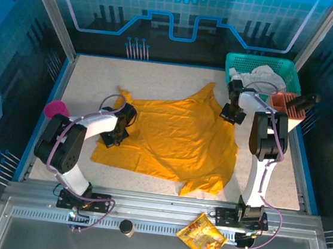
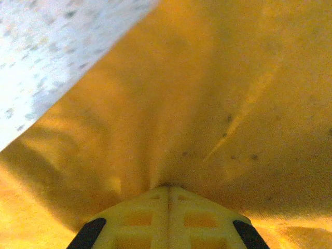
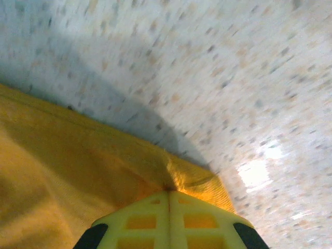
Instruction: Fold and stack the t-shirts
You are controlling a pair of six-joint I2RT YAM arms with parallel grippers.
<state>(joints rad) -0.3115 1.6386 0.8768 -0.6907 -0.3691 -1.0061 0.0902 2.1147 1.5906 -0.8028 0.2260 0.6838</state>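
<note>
The left claw [image 1: 116,135] and the right claw [image 1: 232,114] each clamp the t-shirt [image 1: 171,140], on opposite sides.
The orange-yellow cloth lies spread on the table [image 1: 93,77] between the arms, held near its left edge and at its far right corner. Overhead gives that diagonal span; the wrist views show cloth puckering into shut tips, the right one biting just the hem.

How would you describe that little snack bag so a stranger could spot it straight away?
Start at the grey metal ledge along the near edge of the rig. On it, just left of the right arm's base, lies the snack packet. Unlike the big matte orange t-shirt spread on the table, it is small, shiny and printed.
</note>
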